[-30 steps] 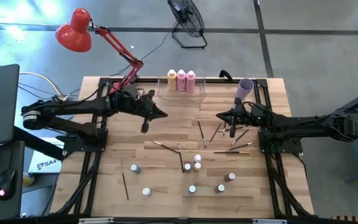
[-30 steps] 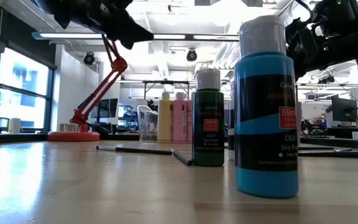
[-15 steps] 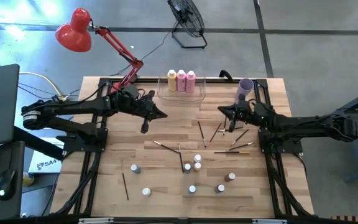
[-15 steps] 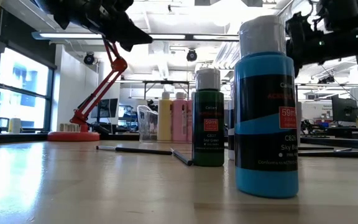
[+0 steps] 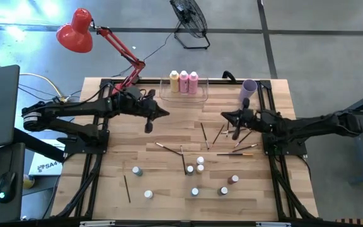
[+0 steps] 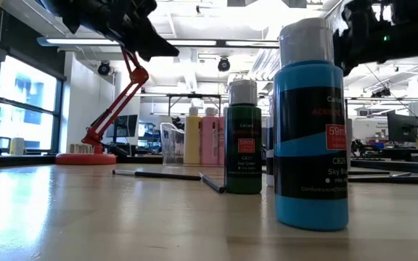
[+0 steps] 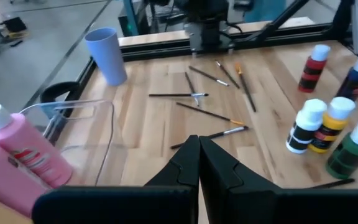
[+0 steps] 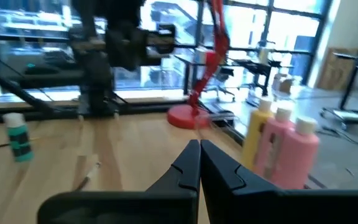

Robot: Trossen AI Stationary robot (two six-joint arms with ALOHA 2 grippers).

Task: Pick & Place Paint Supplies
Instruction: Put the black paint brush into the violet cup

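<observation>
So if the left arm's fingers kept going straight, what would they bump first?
Probably the paintbrushes lying on the table straight ahead of the left gripper, though it hangs above the wood, so it might pass over them.

Left pincer [image 7: 199, 146]: both dark fingers pressed together, nothing between them, held above the wooden tabletop [image 7: 142, 118]. Clear plastic bin [image 7: 82, 134] to one side, holding two pink bottles [image 7: 23, 152] with white caps. Lilac cup [image 7: 106, 55] upright near the far edge. Several paintbrushes [image 7: 211, 114] lie scattered mid-table. A cluster of small white-capped bottles [image 7: 330, 132] stands opposite the bin: white, yellow, green, red, blue. The other arm [image 7: 204, 25] stands beyond the brushes.
</observation>
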